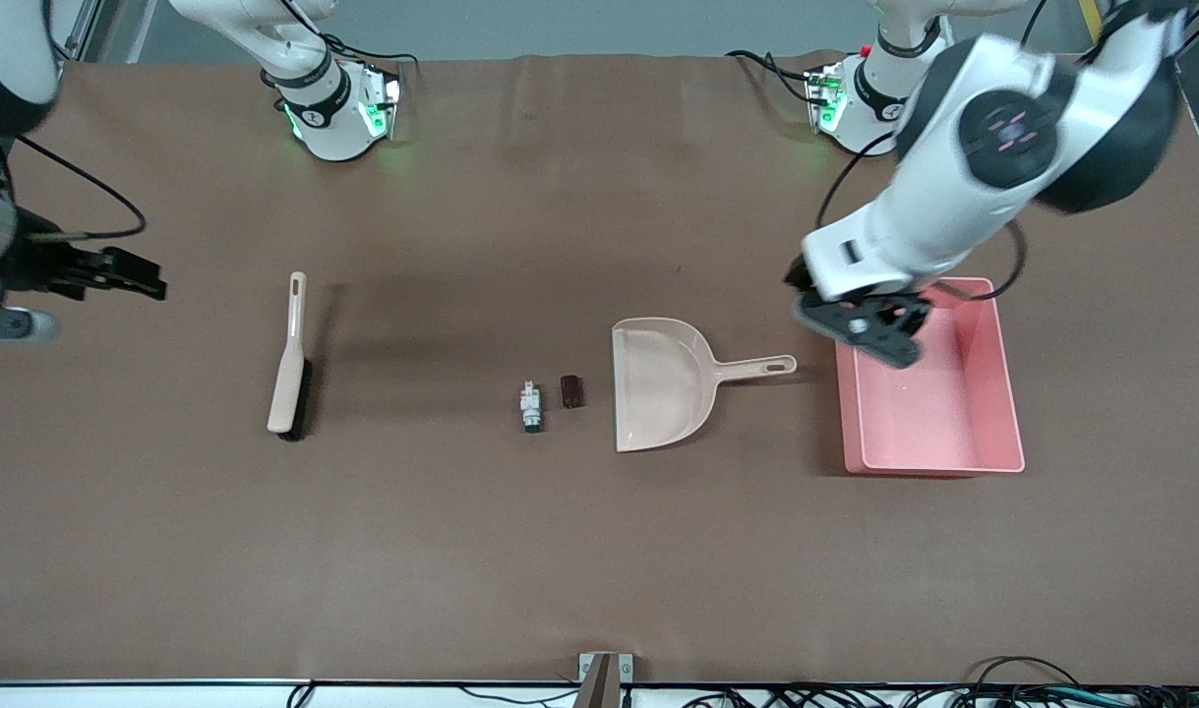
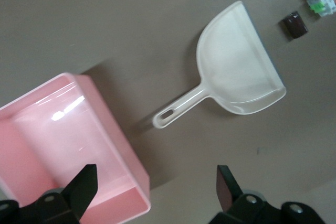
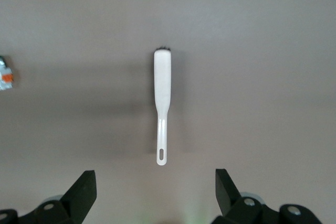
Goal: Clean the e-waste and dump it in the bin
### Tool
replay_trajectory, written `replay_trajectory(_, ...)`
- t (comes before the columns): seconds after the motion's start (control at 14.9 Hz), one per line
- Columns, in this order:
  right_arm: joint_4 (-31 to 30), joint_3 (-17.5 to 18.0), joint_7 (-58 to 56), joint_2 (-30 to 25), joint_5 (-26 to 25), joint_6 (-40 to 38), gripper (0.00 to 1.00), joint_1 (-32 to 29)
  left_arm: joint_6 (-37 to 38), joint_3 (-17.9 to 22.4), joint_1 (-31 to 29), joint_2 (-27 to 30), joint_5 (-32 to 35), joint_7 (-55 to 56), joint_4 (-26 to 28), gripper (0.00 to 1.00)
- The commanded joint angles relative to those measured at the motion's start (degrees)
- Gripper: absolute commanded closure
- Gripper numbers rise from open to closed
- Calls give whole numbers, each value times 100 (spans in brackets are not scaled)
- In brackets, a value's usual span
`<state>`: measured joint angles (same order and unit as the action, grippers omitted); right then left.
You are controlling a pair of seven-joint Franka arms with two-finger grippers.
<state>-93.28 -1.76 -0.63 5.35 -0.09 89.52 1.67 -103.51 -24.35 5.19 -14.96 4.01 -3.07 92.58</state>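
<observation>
Glossy pink bin (image 1: 997, 393) – low-walled, rectangular – beside smooth beige dustpan (image 1: 658, 388)

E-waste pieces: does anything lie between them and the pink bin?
Yes. The dustpan lies on the table between the e-waste pieces and the bin, its open mouth facing them.

The bin (image 1: 992, 364) was pink plastic, smooth and glossy, with light shining on its walls. The dustpan (image 1: 658, 383) was beige plastic, smooth and a little translucent. The brush (image 1: 289, 359) had a smooth pale plastic handle and dark bristles. The table (image 1: 560, 551) had a matt brown cover.
</observation>
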Motion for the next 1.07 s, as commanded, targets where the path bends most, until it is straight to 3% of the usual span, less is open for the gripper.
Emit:
replay_trajectory(0.0,-1347,-9,-148,-367,-340,653,0,228,-362,-96,613,-628,738,17,-91,1)
replay_trajectory(0.13,-1832,-9,-95,-368,-528,768,0,247,-573,-122,878,-1068,1564,-35,-82,2)
replay_trajectory(0.33,-2798,-18,-77,-438,-449,2038,0,229,-1099,-193,940,-1307,2164,-350,311,5)
replay_trajectory(0.6,-3960,-27,-60,-412,-369,3921,0,132,-1593,-193,809,-1281,2218,-1221,840,7)
replay_trajectory(1.0,-4216,-35,116,360,-290,5688,1,132,-1628,-193,729,-1571,2271,-1864,973,16)
